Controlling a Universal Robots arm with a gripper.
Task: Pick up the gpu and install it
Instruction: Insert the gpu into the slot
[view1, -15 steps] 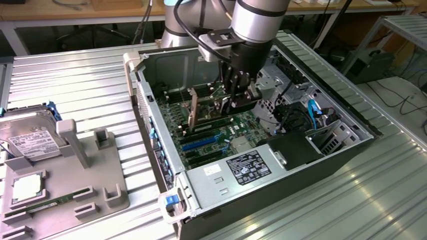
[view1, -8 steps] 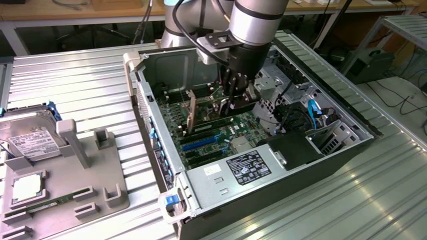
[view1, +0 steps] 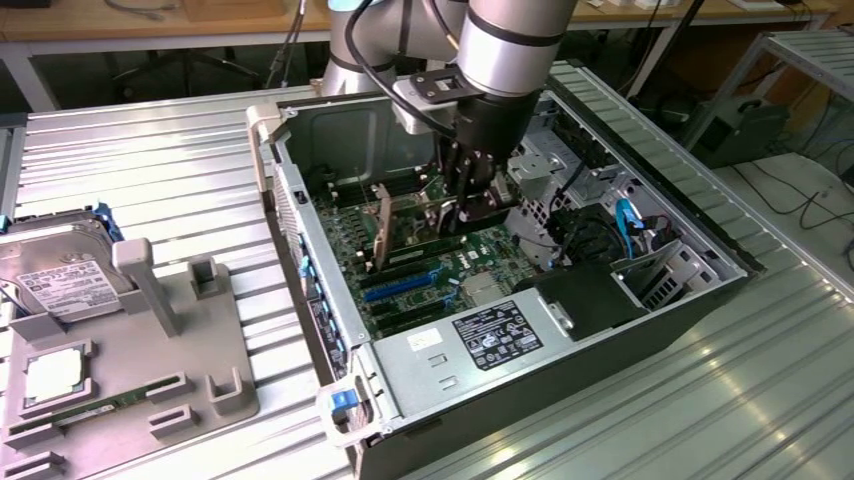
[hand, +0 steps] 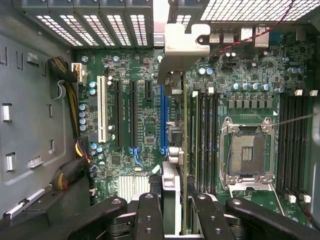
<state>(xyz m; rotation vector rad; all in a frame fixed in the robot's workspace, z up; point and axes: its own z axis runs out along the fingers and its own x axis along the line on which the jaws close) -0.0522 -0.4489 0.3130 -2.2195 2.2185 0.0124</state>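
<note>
Black gripper (hand: 178, 205) pinches the thin graphics card (hand: 185, 135) by its upper edge; it hangs straight below the fingers, over the motherboard (hand: 148, 125). Probably light, stiff and fragile, best held by bare board edges.

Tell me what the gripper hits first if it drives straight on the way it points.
The gripper is shut on the gpu, held edge-on, so the card's lower edge would likely meet the motherboard first, near the blue slot. Depth is unclear, so I can't tell whether it lines up with that slot.
</note>
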